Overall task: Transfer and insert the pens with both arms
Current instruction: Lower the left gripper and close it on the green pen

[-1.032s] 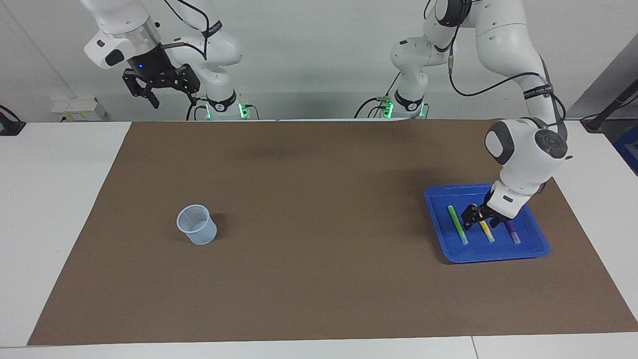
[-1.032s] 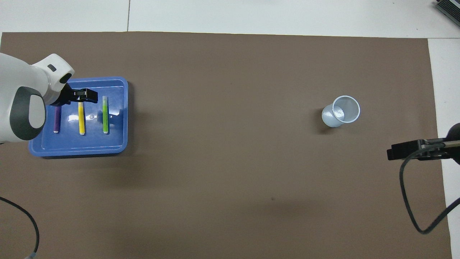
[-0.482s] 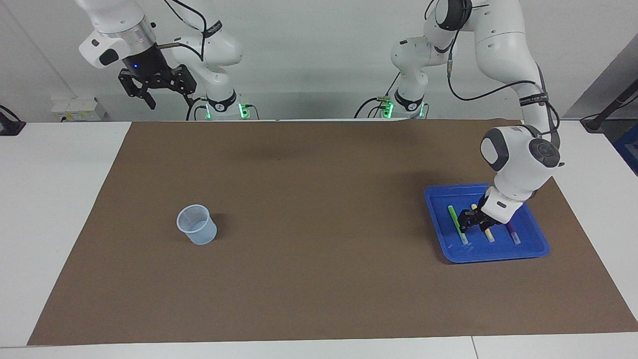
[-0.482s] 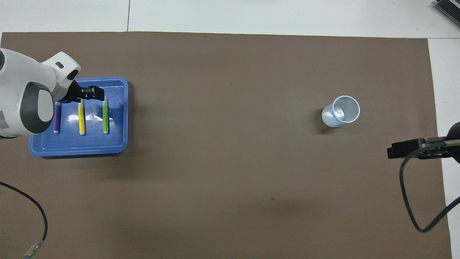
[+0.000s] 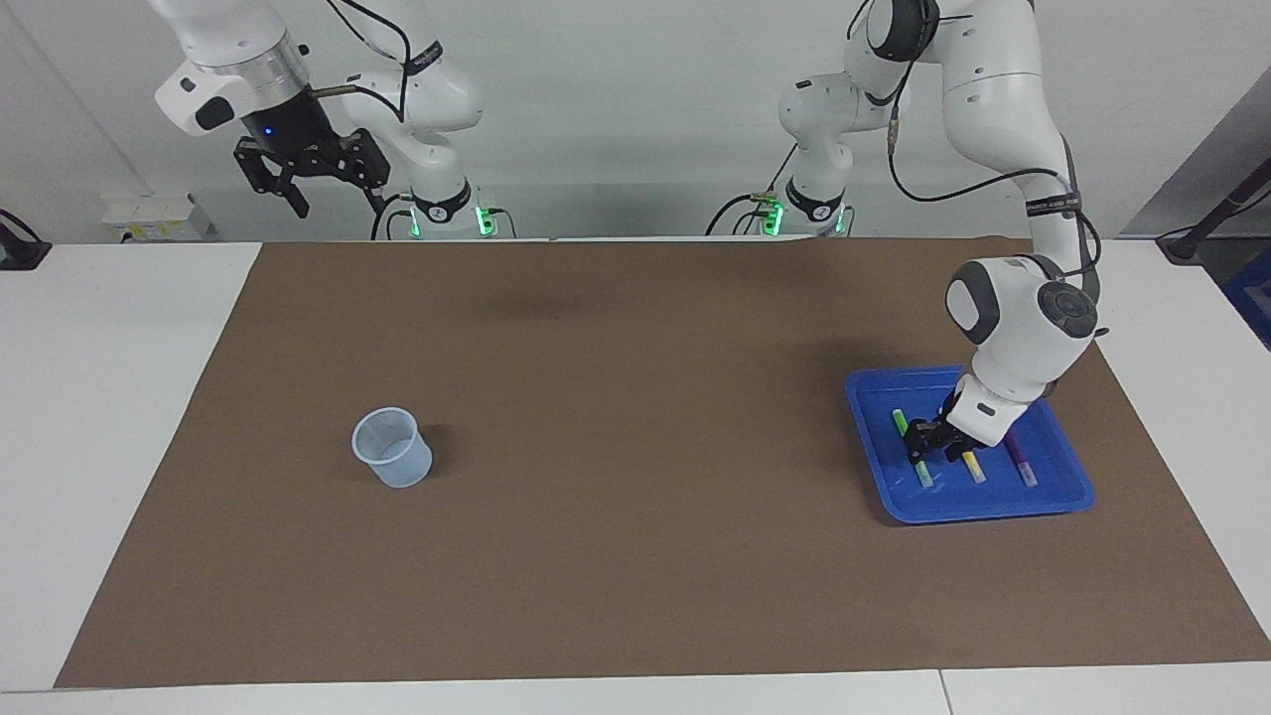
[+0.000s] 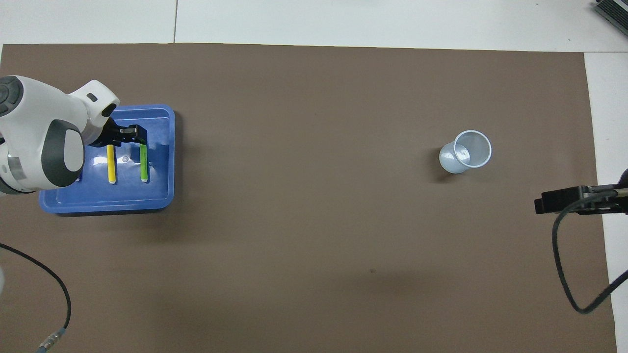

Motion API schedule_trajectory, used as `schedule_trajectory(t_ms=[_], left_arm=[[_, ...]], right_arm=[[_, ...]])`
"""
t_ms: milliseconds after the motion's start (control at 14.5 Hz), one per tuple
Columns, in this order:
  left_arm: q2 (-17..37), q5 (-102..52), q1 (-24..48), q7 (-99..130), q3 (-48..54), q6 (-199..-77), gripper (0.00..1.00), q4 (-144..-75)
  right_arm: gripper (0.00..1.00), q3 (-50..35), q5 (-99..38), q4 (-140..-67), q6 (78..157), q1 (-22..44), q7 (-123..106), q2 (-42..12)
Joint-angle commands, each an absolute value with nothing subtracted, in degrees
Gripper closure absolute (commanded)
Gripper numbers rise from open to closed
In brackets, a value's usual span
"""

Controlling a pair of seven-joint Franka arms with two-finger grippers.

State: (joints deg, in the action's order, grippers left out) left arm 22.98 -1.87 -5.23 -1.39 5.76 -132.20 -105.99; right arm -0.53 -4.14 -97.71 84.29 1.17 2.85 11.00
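The right end effector [image 5: 298,184] is hanging high in the air over the desk [image 5: 119,397] edge at the right arm's end, waiting. Its two fingers are standing wide apart, and it is holding nothing. In the overhead view only its dark tip [image 6: 557,202] is peeking in from the side, and the rest is cut off.

A clear plastic cup [image 5: 392,447] is standing upright on the brown mat [image 5: 635,556], well apart from both end effectors.

The left end effector [image 5: 928,440] is reaching down into the blue tray [image 5: 978,506] at the left arm's end. It is sitting right at the green pen [image 5: 911,440], near one end, with the yellow pen [image 5: 972,466] just beside it. Its fingers are partly apart, and they are not squeezing the green pen yet.

The purple pen [image 5: 1022,462] is lying in the tray too, beside the yellow one. From overhead, the big white arm is covering almost all of the purple pen. The end effector is also hiding the tops of the green pen [image 6: 143,164] and yellow pen [image 6: 111,166].
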Motion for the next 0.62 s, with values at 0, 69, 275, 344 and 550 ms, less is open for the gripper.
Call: schedule_trajectory(t_ms=[0, 69, 275, 344, 550], left_arm=[[22.06, -2.37, -4.57, -1.85, 5.27, -133.95, 0.45, -107.93], [22.06, -2.37, -4.57, -1.85, 5.36, -133.95, 0.50, -107.93], [22.06, -2.37, -4.13, -1.50, 5.27, -134.21, 0.51, -108.02], [22.06, -2.37, -4.13, -1.49, 5.27, -135.17, 0.51, -108.71], [22.06, -2.37, -4.04, -1.49, 5.27, -139.03, 0.51, -111.09]], right_arm=[[0.00, -1.05, -3.60, -99.05, 85.43, 1.14, 1.67, 12.39], [0.00, -1.05, -3.60, -99.05, 85.43, 1.14, 1.67, 12.39], [0.00, -0.97, -3.60, -99.14, 85.60, 1.05, 1.67, 12.39], [0.00, -0.97, -3.60, -99.23, 85.69, 1.05, 1.67, 12.39], [0.00, -0.97, -3.60, -99.40, 86.40, 1.05, 1.67, 12.39]])
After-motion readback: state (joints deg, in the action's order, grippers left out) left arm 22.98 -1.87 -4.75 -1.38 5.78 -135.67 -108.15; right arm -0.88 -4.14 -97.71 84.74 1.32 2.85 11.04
